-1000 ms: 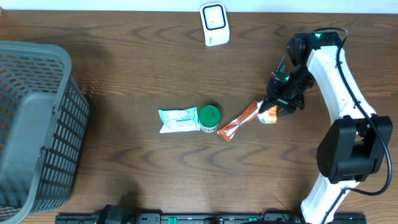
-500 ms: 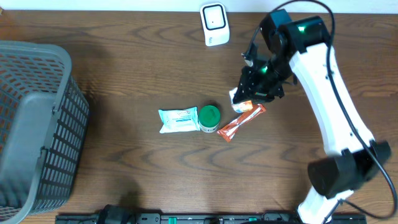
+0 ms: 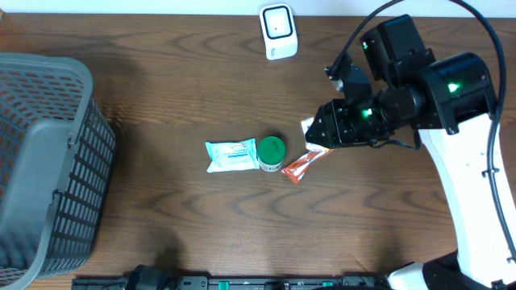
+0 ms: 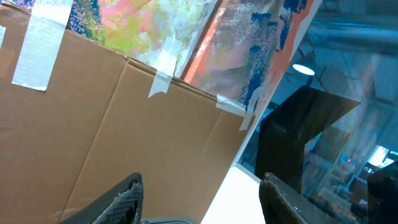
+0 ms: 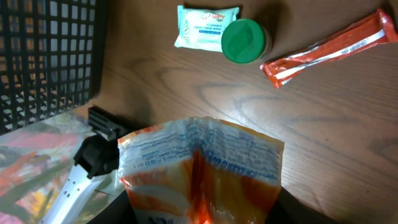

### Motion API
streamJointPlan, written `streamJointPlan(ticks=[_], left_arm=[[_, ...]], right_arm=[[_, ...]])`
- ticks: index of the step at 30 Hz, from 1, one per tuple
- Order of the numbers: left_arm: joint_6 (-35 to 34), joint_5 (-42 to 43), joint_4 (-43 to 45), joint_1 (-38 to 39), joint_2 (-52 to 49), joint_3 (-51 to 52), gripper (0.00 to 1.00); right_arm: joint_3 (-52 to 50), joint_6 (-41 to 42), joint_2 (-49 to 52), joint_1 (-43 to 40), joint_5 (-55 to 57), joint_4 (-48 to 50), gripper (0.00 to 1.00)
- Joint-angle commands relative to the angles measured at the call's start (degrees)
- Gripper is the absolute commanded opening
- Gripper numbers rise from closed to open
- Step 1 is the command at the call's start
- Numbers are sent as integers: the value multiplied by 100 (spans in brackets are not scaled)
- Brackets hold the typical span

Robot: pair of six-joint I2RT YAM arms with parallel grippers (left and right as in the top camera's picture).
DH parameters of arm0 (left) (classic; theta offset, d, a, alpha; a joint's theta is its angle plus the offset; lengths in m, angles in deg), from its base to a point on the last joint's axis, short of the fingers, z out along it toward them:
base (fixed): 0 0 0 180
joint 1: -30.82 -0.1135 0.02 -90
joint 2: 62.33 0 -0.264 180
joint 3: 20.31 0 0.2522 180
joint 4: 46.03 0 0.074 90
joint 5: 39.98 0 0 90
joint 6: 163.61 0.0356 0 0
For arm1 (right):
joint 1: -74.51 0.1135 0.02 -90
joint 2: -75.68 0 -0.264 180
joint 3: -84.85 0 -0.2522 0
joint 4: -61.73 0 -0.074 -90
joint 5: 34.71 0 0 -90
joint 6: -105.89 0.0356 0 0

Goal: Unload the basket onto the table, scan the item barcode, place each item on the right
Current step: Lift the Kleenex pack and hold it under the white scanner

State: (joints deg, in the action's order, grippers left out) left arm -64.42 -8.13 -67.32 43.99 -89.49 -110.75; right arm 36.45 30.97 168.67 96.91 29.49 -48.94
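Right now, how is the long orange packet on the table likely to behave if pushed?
The long orange packet lies flat and looks thin, so it would probably slide rather than roll. Its glossy film wrapper suggests it is light and may bend or pivot if pushed at one end.

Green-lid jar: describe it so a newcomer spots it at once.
On the wooden table, right of the grey basket, three items lie in a row. The jar sits between a pale wipes pack and an orange sachet; it alone is round, with a green lid.
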Motion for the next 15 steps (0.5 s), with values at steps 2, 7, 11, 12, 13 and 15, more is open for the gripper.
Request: streamJointPlan(ticks=[2, 7, 11, 12, 13, 15], left_arm=[[-11, 70, -17, -31, 24, -2, 61], [-13, 70, -83, -31, 24, -2, 61], [-13, 70, -103, -31, 24, -2, 61], [-13, 70, -103, -31, 24, -2, 61], [-13, 70, -103, -33, 24, -2, 61], [-55, 70, -105, -66, 31, -2, 61]], right_arm=[[72, 37, -118, 33, 114, -9, 44], [72, 125, -127, 33, 129, 83, 44], [72, 120, -127, 33, 190, 326, 43], [72, 120, -127, 33, 249, 431, 44], [72, 118, -127, 33, 378, 555, 44], [72, 120, -127, 33, 973, 960, 44]])
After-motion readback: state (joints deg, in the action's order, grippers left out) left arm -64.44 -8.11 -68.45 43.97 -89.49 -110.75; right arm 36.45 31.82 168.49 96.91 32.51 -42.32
